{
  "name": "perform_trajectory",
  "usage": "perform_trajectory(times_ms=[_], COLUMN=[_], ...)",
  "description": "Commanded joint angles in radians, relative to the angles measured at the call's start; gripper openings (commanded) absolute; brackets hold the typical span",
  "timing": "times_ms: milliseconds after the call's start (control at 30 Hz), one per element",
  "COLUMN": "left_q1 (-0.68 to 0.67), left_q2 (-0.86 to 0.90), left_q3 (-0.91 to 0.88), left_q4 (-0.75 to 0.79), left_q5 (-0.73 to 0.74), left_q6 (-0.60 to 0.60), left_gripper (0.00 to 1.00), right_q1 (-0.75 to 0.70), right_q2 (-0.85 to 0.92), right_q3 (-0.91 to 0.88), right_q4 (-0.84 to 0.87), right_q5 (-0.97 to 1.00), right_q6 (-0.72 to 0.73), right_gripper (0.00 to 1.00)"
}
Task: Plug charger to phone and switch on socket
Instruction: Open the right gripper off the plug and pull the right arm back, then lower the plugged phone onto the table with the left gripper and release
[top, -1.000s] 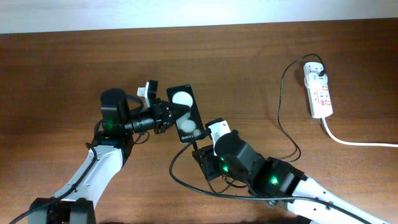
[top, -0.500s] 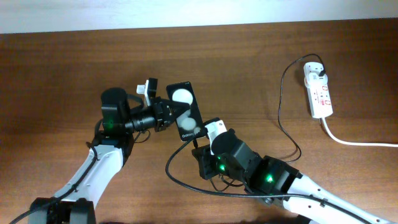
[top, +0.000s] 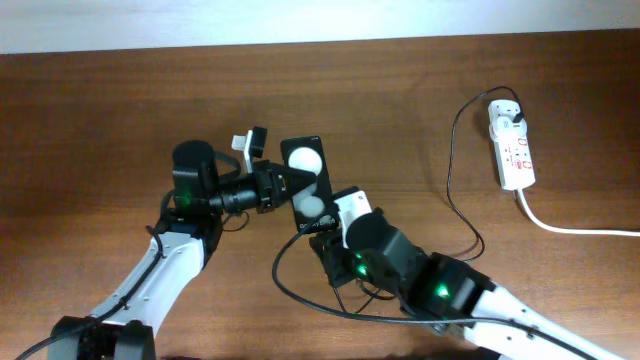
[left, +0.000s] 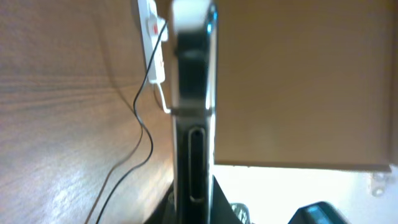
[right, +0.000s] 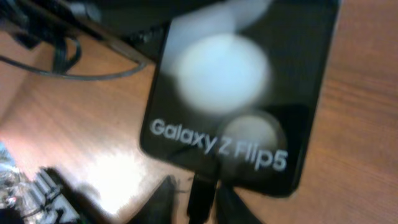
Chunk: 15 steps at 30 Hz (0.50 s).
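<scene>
Phone (top: 306, 185): black, near the middle of the bench (top: 100, 100), glossy screen with two white round spots turned up toward the overhead camera, lettered end pointing at the right arm.
Phone, left wrist view (left: 194, 124): edge-on, upright through the middle of the picture, blurred.
Phone, right wrist view (right: 236, 87): white lettering "Galaxy Z Flip5" along the near end, just above the fingers.
Left pincer (top: 284, 186): closed on the phone, gripping it by one long side.
Right pincer (top: 322, 228): narrow, open a little around the charger's tiny connector tip (right: 200, 193), right at the phone's lettered end.
Connector: touching the phone's end edge; seated in the port or not, cannot tell through the blur.
Charger (top: 452, 190): thin black cable, white plug (top: 505, 112) pushed into the far end of the socket, cable curving left and then down the bench toward the right arm.
Socket (top: 512, 148): white strip with small red marks, flat on the right side of the bench, well apart from the phone; also in the left wrist view (left: 151, 31).
Switch position: too small to tell.
White cord (top: 570, 228): thick, leaving the socket's near end toward the right edge.
</scene>
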Motion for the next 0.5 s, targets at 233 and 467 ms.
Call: perform_trajectory(times_ms=[233, 467], left_q1=[-0.141, -0.22], left_q2=[-0.006, 0.281], left_q3=[0.093, 0.553], left_q4=[-0.135, -0.59], left_q5=[-0.314, -0.413], left_q6=[0.234, 0.495], left_gripper=[0.0, 0.0], right_q1=[-0.008, -0.008], right_q2=[-0.484, -0.724], right_q3=[0.032, 0.032], right_q4=[-0.357, -0.594], right_q5=[0.157, 0.246], right_q6=[-0.018, -0.009], right_gripper=[0.68, 0.76])
